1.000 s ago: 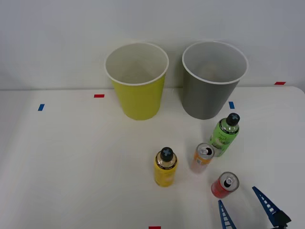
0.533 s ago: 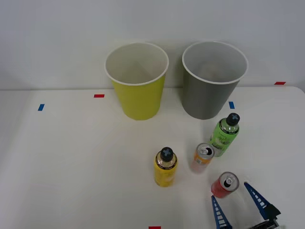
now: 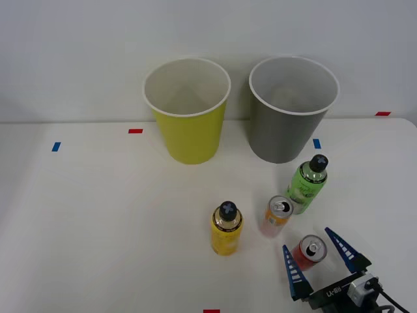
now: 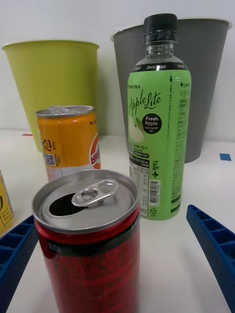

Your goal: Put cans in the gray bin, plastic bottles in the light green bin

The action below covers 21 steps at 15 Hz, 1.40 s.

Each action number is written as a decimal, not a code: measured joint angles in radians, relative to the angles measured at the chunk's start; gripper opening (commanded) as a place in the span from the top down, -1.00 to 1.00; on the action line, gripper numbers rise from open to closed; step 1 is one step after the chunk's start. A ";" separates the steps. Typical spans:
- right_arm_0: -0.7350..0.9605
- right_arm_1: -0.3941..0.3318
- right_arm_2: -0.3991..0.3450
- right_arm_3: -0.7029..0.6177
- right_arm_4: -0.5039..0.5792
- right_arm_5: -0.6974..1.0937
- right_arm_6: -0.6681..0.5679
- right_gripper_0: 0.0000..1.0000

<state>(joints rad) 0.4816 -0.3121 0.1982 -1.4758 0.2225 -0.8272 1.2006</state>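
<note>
Where the table (image 3: 98,215) meets the wall at its far edge, the green bin (image 3: 187,111) and the gray bin (image 3: 292,109) stand side by side, upright and apart, the gray one nearer the right edge. Closer to the near edge, four drinks stand upright in a loose cluster right of centre. The green bottle (image 3: 307,184) stands nearest the gray bin, just in front of it. The orange can (image 3: 277,216) sits just beside that bottle, on its near left. The yellow bottle (image 3: 226,229) stands a little further left, apart from the can. The red can (image 3: 307,252) is nearest the front edge. The right gripper (image 3: 316,251) reaches in at the near right corner with its blue fingers (image 3: 292,270) spread wide, one on each side of the red can; neither seems to touch it, though the gap on the left finger's side is hard to judge.

From the right wrist, the red can (image 4: 88,239) stands close up between the two spread fingers (image 4: 213,244), with table showing between it and the finger at the right corner. Behind it stand the orange can (image 4: 68,142) and the green bottle (image 4: 157,127), then the green bin (image 4: 54,88) and gray bin (image 4: 203,83) against the wall. A sliver of the yellow bottle (image 4: 4,205) shows at the picture's edge.
</note>
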 measured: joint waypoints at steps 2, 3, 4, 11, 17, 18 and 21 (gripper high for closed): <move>0.000 -0.015 0.006 0.000 0.000 0.001 0.001 -1.00; 0.000 -0.021 0.008 0.000 0.001 0.001 0.002 -1.00; 0.000 -0.027 0.009 0.000 0.001 0.001 0.002 -1.00; -0.011 -0.042 0.025 0.000 0.002 0.003 0.003 -1.00; -0.021 -0.009 0.029 0.000 0.003 0.036 0.011 -1.00; -0.025 -0.007 0.029 0.000 0.003 0.038 0.011 -1.00; -0.038 -0.015 0.028 0.000 0.005 0.045 0.011 -1.00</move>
<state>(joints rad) 0.4436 -0.3267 0.2267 -1.4761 0.2273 -0.7818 1.2118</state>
